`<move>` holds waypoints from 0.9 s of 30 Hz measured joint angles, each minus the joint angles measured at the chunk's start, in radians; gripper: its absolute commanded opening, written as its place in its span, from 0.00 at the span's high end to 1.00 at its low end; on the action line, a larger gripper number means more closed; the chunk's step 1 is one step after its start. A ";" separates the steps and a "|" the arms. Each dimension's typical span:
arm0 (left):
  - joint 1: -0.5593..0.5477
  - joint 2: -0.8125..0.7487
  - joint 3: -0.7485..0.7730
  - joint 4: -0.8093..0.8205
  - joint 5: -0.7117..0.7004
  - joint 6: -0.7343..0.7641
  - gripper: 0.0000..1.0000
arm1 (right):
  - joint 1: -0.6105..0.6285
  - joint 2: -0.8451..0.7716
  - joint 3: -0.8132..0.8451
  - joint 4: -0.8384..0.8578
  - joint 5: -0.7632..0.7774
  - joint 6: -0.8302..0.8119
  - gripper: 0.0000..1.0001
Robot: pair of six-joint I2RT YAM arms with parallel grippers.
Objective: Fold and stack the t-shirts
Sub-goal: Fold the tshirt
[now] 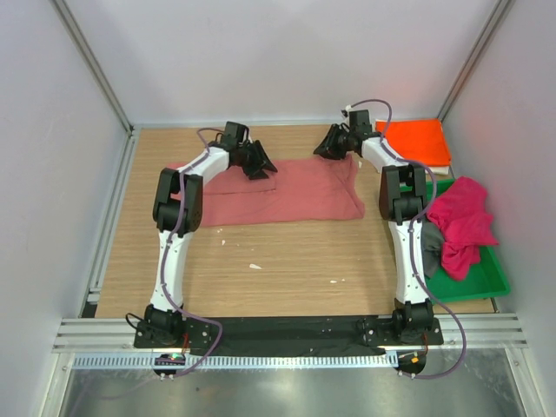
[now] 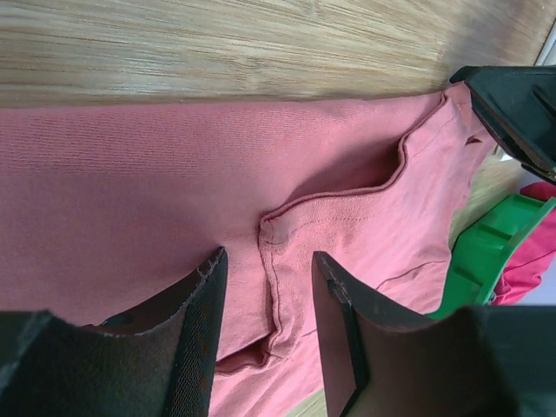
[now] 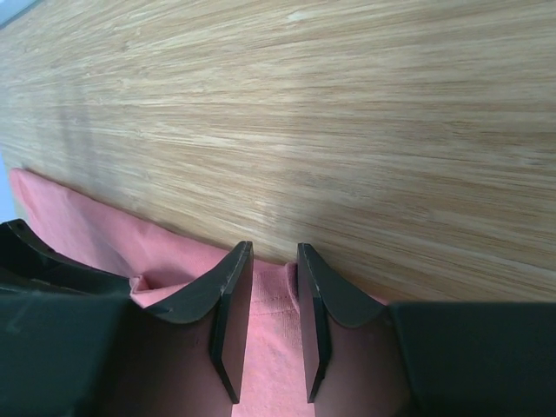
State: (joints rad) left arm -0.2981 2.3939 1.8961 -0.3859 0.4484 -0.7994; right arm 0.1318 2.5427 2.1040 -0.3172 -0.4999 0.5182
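Observation:
A dusty salmon-red t-shirt (image 1: 295, 195) lies spread flat across the back of the table. My left gripper (image 1: 259, 165) is down on its back left part. In the left wrist view its jaws (image 2: 269, 256) stand open astride a raised hem fold of the shirt (image 2: 130, 174). My right gripper (image 1: 330, 146) is at the shirt's back right corner. There its jaws (image 3: 274, 248) stand narrowly open over the cloth's edge (image 3: 95, 230), with bare wood just beyond. A folded bright orange t-shirt (image 1: 417, 139) lies at the back right. A magenta t-shirt (image 1: 460, 221) is bunched over a dark grey one (image 1: 430, 248).
A green plastic tray (image 1: 491, 278) at the right edge holds the magenta and grey shirts; its corner shows in the left wrist view (image 2: 486, 252). White walls and metal rails close in the table on three sides. Small white scraps (image 1: 254, 266) lie on the wood.

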 measured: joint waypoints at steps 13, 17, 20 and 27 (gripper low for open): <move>0.013 0.028 0.004 0.051 0.045 -0.089 0.64 | -0.008 0.013 0.013 0.003 0.000 0.015 0.92; 0.013 0.032 0.004 0.062 0.048 -0.106 0.64 | -0.011 0.013 0.013 0.006 0.000 0.025 0.99; 0.013 0.032 0.004 0.062 0.047 -0.107 0.64 | -0.012 0.013 0.013 0.008 0.001 0.035 0.99; 0.013 0.031 0.000 0.064 0.047 -0.106 0.62 | -0.014 0.002 0.011 -0.021 0.009 0.037 0.99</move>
State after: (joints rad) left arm -0.2855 2.4252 1.8965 -0.3214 0.4957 -0.9058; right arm 0.1177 2.5450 2.1155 -0.3378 -0.4908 0.5556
